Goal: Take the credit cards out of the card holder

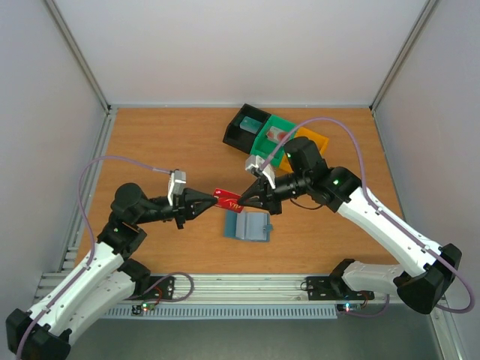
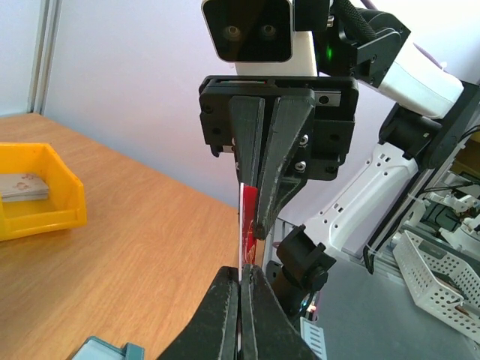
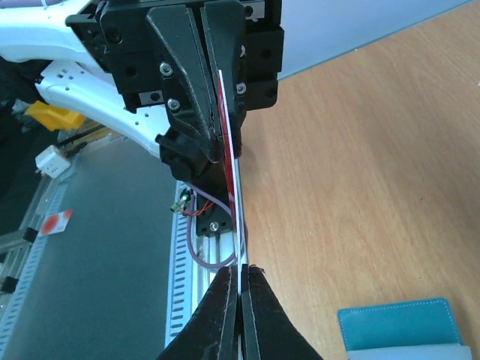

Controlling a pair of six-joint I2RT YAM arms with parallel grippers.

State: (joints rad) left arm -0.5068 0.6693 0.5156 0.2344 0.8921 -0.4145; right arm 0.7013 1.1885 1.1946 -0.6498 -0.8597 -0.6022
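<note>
Jaws closed on both sides, and both on the same thing: the left gripper (image 1: 211, 199) and the right gripper (image 1: 244, 201) meet nose to nose above the table (image 1: 157, 142), each pinching one end of the red card (image 1: 227, 198), which hangs between them clear of the wood. From each wrist view the card shows edge-on, standing on its long edge, the fingers flat against its two faces. A pale line runs along the red in the right wrist view; whether that is the card's own rim or a second card riding with it, I can't tell. The card holder (image 1: 246, 225) lies flat on the table just below and to the near side of the meeting point, touched by nobody; what else sits in its pockets is not clear from here. This reads as a hand-over, so the trick now is that only one side lets go. The releasing fingers should open fully before that arm backs away, straight along the card's length, no twist, because a thin card held at both ends will bow or snap free if the arms pull against each other. The receiving grip looks shallow, close to the card's edge, so a slow carry suits it. The bins (image 1: 271, 135) at the far right look the likely drop spot.
</note>
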